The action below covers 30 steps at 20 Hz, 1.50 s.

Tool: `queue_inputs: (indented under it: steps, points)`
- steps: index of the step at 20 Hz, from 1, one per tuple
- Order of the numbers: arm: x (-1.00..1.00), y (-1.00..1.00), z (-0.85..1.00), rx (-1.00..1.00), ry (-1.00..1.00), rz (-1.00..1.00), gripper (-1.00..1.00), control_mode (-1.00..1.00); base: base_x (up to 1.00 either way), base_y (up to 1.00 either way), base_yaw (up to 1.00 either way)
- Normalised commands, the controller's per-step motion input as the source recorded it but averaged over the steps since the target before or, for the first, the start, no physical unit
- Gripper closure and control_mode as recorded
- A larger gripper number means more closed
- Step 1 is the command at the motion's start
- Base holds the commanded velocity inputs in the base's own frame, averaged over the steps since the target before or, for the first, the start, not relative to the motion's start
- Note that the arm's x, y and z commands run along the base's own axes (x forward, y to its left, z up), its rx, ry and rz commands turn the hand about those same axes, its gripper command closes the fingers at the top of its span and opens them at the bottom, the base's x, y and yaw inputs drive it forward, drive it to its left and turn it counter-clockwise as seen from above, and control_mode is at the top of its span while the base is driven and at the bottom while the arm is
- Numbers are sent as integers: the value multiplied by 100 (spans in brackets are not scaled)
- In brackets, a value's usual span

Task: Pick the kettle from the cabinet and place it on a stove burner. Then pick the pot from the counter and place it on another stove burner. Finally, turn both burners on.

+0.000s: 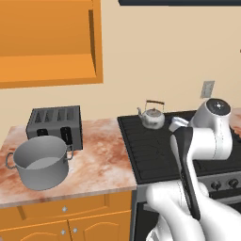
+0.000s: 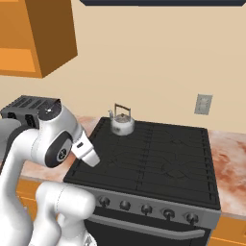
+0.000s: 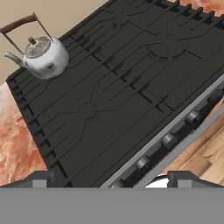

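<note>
The small silver kettle (image 1: 153,116) (image 2: 122,123) (image 3: 45,56) stands upright on the back left burner of the black stove (image 1: 155,150) (image 2: 149,153) (image 3: 113,87). Left of the stove, the big grey pot (image 1: 40,162) rests on the mottled counter (image 1: 103,155), in front of the toaster. The orange cabinet (image 1: 52,42) (image 2: 43,33) hangs open above the counter. My gripper (image 3: 112,179) hovers over the stove's front left part, open, with nothing between its fingertips (image 3: 41,179). It is well short of the kettle and apart from the pot.
A dark grey toaster (image 1: 54,123) (image 2: 29,109) sits at the back of the counter behind the pot. A row of knobs (image 2: 146,209) (image 3: 168,140) runs along the stove front. A wall outlet (image 1: 207,88) (image 2: 203,104) is behind the stove. More counter (image 2: 230,163) lies right of the stove.
</note>
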Motion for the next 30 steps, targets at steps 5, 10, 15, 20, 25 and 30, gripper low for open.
queue_inputs:
  steps: [5, 10, 15, 20, 25, 30]
  points:
    - [-18, 2, 0, 0, -4, 0, -100, 100, -10, 7, 0]
    - [0, 0, 0, 0, 0, 0, -100, 100, -15, 45, -4]
    - [0, 0, 0, 0, 0, 0, -100, 100, -13, 53, -7]
    - [0, 0, 0, 0, 0, 0, -100, 100, -27, 33, -7]
    - [0, 0, 0, 0, 0, 0, -100, 100, -31, 31, -6]
    - [0, 0, 0, 0, 0, 0, -100, 100, -15, 47, -3]
